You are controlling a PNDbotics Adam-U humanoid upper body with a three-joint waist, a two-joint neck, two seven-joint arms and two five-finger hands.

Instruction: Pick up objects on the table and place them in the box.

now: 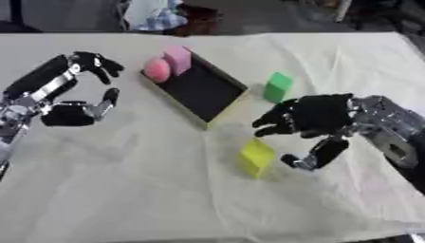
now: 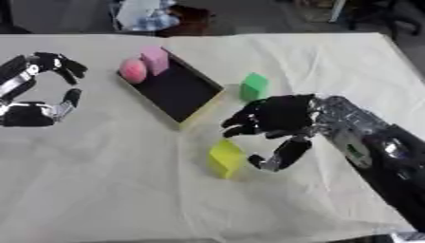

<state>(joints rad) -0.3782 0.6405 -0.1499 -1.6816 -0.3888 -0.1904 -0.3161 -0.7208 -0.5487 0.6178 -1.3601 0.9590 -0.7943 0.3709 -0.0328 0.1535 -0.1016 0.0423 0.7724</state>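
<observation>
a shallow black box [image 1: 203, 90] sits upper centre on the cloth-draped counter [image 1: 124, 190], holding a pink ball [image 1: 157, 70] and a pink block [image 1: 178, 60]. right robot hand [image 1: 311, 118], released, hovers between a green cube [image 1: 278, 87] and a yellow block [image 1: 256, 157]. left robot hand [image 1: 79, 111] rests released at left.

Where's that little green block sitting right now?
The green block stands on the cloth right of centre, just right of the box and just beyond the right hand, which is not touching it.
</observation>
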